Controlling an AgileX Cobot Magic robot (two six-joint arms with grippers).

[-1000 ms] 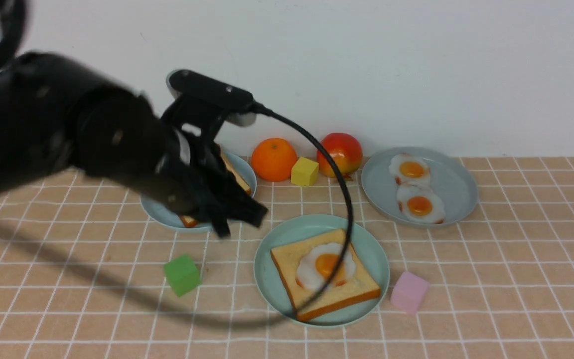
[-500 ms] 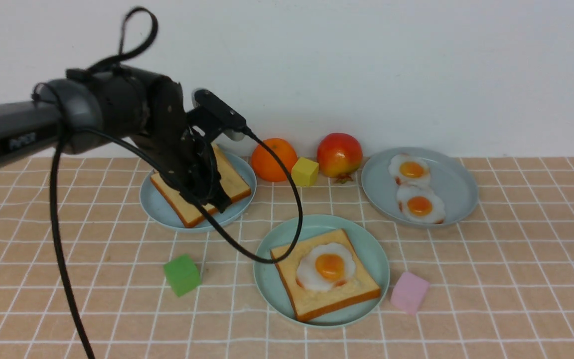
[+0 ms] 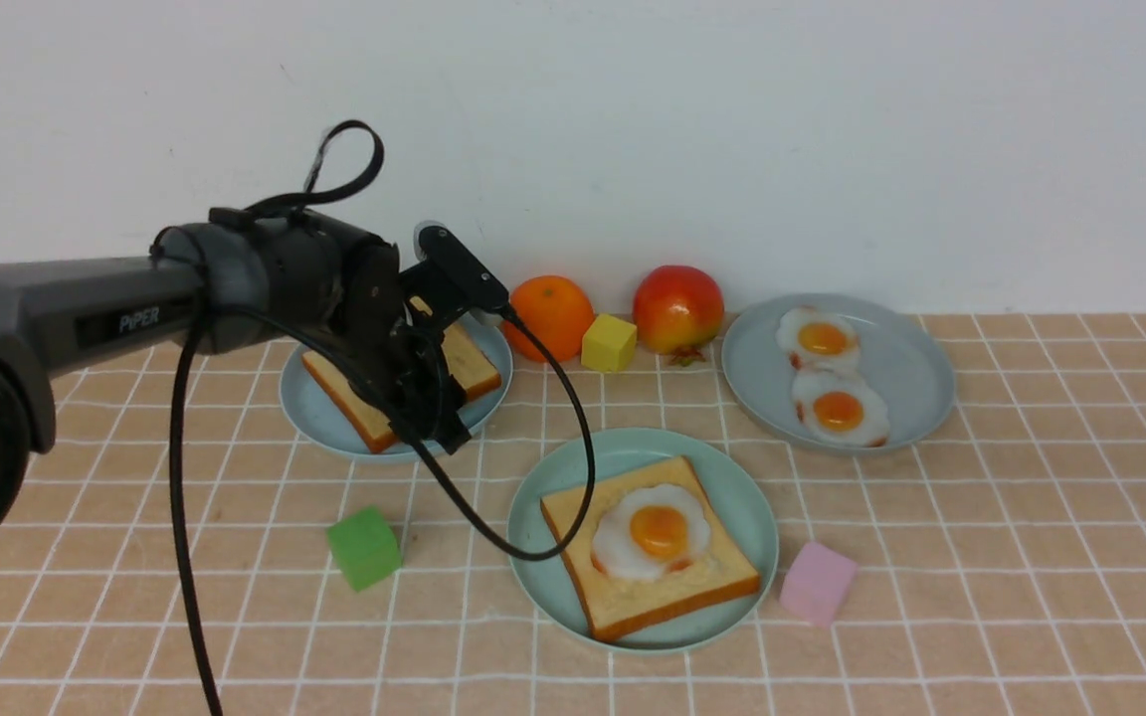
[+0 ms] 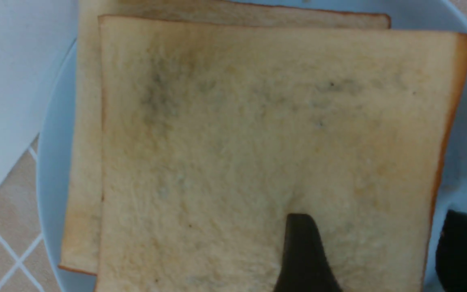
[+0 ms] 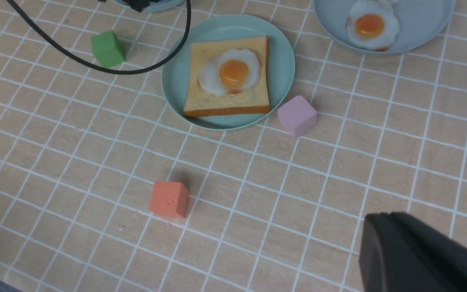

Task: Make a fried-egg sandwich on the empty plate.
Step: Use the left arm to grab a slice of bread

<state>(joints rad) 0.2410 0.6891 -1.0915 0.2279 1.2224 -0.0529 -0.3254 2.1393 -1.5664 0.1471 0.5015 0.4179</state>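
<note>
Left gripper (image 3: 439, 426): I hold it low over the pale blue plate (image 3: 309, 418) at the rear left, jaws spread and gripping nothing. In the left wrist view, 1 finger (image 4: 304, 255) lies over the top slice (image 4: 258, 121), and the other finger (image 4: 464, 251) stands outside that slice's crust edge, above the plate. I cannot tell whether either finger touches. There are 2 slices stacked on this plate, with the upper one offset from the lower slice (image 4: 87, 162).

Right gripper (image 5: 403, 243): it shows only as a dark mass at the edge of the right wrist view. It is above the checked tablecloth (image 3: 1031, 547), well apart from every plate, with its jaws pressed together.

Green plate (image 3: 737, 507): it sits at the centre front. It carries 1 toast slice (image 3: 692, 587) lying flat, with 1 fried egg (image 3: 653, 532) resting on top, yolk up and uncovered. My left arm's cable (image 3: 573, 438) loops in front of the plate's left side.

Other items: a second pale plate (image 3: 901, 378) at the rear right holds 2 eggs. An orange (image 3: 545, 316), a yellow block (image 3: 608, 343) and an apple (image 3: 677, 308) stand between the 2 rear plates. A green block (image 3: 364, 547) lies to the left of the green plate, and a pink block (image 3: 817, 582) lies just beside its right rim.
</note>
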